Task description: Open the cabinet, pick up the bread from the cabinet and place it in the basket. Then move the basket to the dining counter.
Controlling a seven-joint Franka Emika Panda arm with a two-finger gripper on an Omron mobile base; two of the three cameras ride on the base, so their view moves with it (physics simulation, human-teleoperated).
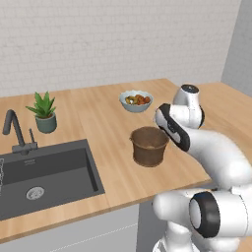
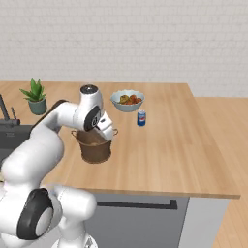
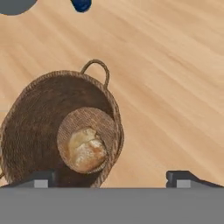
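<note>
1. Counter (image 1: 108, 162): light wood planks, with a dark sink (image 1: 44, 174) and black faucet (image 1: 15, 129) at its left end.
2. Basket (image 1: 149, 146): upright on the counter near the front edge, touched by nothing.
3. Fruit bowl (image 1: 136, 101) behind the basket; plant (image 1: 44, 112) by the faucet; blue can (image 2: 141, 118) beside the bowl.
4. Gripper (image 3: 112, 178): above the basket's rim, fingers spread wide, holding nothing.
5. Bread (image 3: 86, 149): lying on the basket's floor.

The bread (image 3: 86, 149) lies in the basket (image 1: 149, 146) on the counter (image 1: 98, 123) — sink (image 1: 44, 174) to its left, fruit bowl (image 1: 136, 100) behind it.
</note>
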